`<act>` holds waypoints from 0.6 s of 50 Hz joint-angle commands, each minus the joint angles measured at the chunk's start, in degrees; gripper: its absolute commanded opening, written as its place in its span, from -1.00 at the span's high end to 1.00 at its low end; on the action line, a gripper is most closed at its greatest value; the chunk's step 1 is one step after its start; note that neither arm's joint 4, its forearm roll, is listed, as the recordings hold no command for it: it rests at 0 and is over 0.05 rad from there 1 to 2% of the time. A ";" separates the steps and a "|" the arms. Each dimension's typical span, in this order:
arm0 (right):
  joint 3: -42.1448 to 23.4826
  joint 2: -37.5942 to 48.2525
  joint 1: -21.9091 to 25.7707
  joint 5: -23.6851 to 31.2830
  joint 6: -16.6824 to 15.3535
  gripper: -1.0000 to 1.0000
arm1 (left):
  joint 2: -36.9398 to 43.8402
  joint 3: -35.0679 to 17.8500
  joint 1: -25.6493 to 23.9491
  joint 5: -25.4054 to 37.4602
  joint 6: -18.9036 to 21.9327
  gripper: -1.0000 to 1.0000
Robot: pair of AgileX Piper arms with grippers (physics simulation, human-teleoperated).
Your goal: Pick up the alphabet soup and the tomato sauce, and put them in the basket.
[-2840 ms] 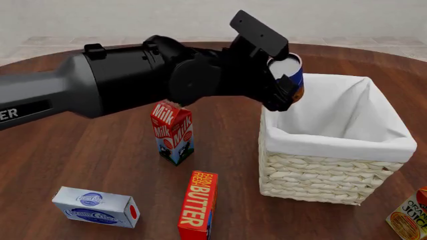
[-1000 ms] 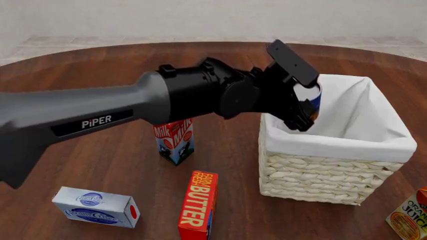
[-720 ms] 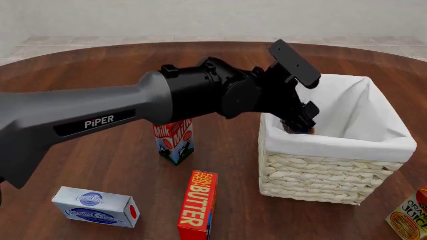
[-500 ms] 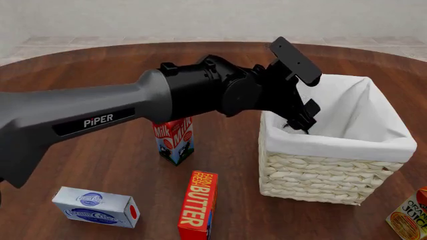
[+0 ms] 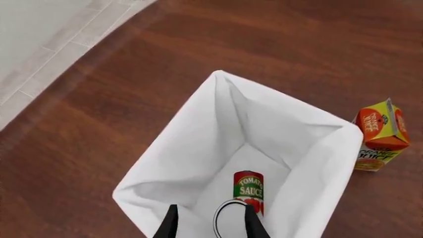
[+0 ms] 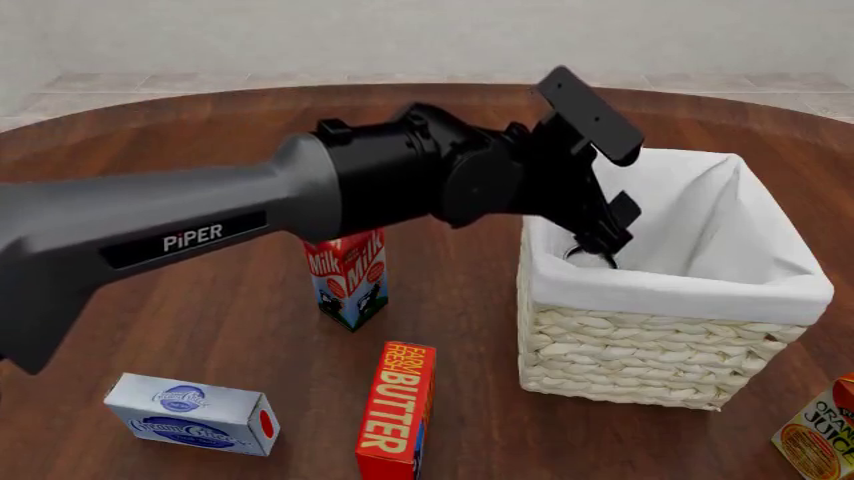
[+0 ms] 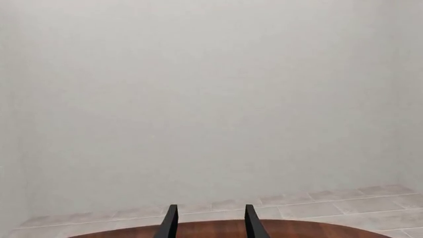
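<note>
**Soup dropped, my left claw empty over the basket**

My left claw [image 6: 603, 235] hangs spread and empty just inside the basket [image 6: 667, 290] near its left rim, lining close on one side. The tomato sauce [image 5: 248, 191] lies inside; the alphabet soup [image 5: 228, 224] left my fingers a second ago. My right claw [image 7: 209, 223] points off the tabletop [image 6: 200, 330], parted and empty

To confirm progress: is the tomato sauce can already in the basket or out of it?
In. The left wrist view shows the tomato sauce lying on the white lining at the bottom of the basket, under the left claw.
</note>
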 commanded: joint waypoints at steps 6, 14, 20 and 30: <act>-0.02 -0.19 0.31 0.14 -0.21 -1.00 | -1.45 -0.94 0.00 0.87 0.10 -1.00; -0.28 -0.83 0.52 0.95 -0.37 -1.00 | -1.63 -2.11 -0.06 1.59 0.08 -1.00; -0.42 -1.04 0.53 1.26 -0.52 -1.00 | -2.06 -2.90 -0.20 2.35 0.64 -1.00; -0.43 -0.97 0.98 1.27 -0.79 -1.00 | -2.91 -2.76 -0.39 2.34 0.73 -1.00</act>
